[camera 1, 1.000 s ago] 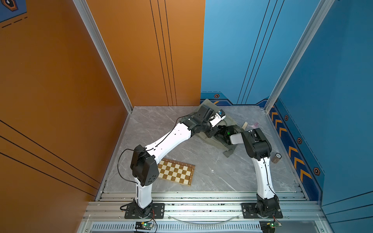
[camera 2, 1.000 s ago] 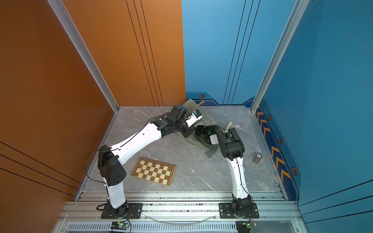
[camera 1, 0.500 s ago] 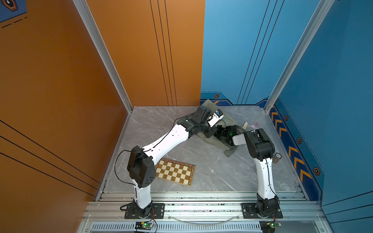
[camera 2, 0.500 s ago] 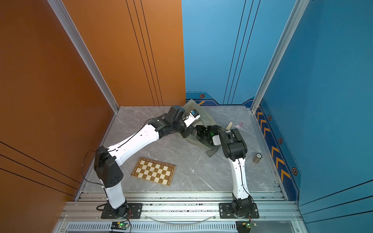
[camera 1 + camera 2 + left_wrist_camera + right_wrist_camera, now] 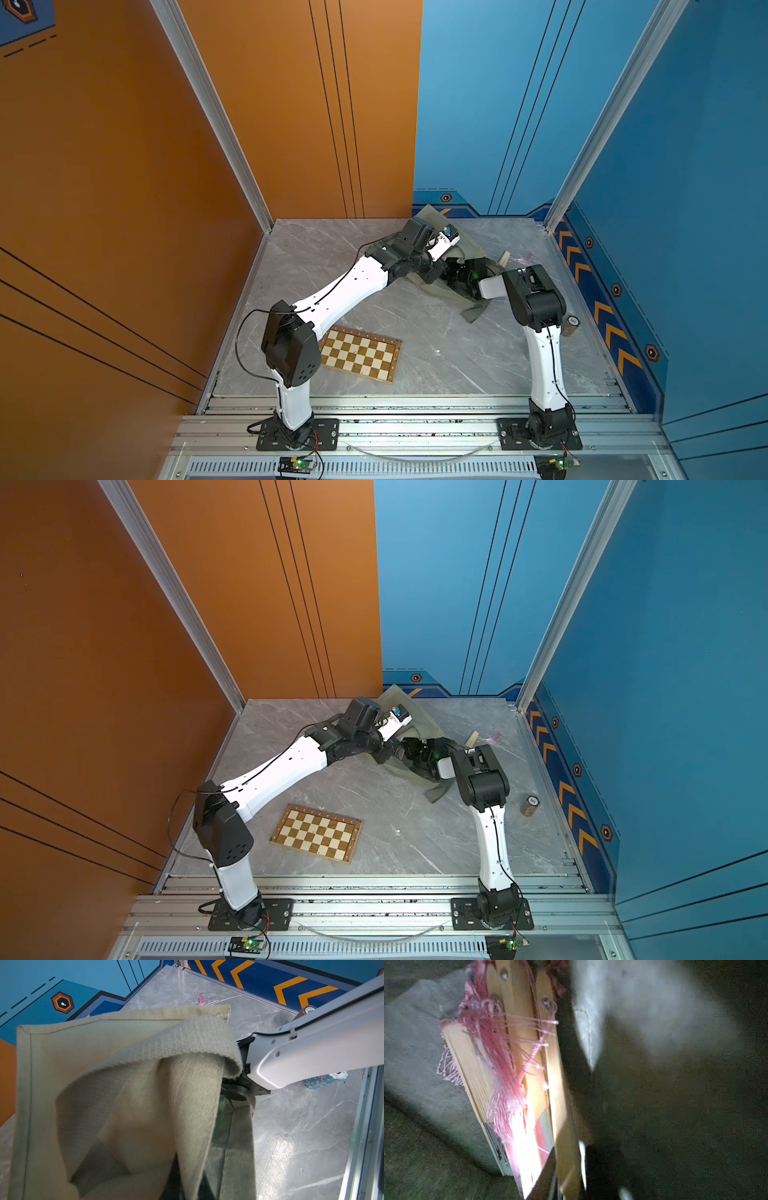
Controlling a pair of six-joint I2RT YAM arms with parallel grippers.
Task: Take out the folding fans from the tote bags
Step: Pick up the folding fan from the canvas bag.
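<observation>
The olive tote bag (image 5: 467, 246) (image 5: 420, 719) lies at the back of the table. My left gripper (image 5: 187, 1190) is shut on a fold of its fabric (image 5: 195, 1126) and holds the mouth lifted. My right gripper (image 5: 566, 1178) reaches inside the bag, its jaws closing on the pale bamboo rib of a folding fan (image 5: 560, 1105). Beside that one lie more fans (image 5: 471, 1068) with pink tassels (image 5: 500, 1068). Another fan (image 5: 505, 259) (image 5: 471, 739) rests on the table past the bag, its tassel (image 5: 200, 998) showing above the bag's edge.
A brown-and-cream chessboard (image 5: 359, 359) (image 5: 316, 833) lies front left of the middle. A small brown roll (image 5: 571, 325) (image 5: 528, 805) stands near the right wall. A blue camouflage cylinder (image 5: 320, 1082) sits under my right arm (image 5: 311, 1043). Walls enclose three sides.
My right gripper has pushed deeper into the bag and its jaws are closing on a fan. My left arm has shifted slightly, still holding the bag's fabric.
</observation>
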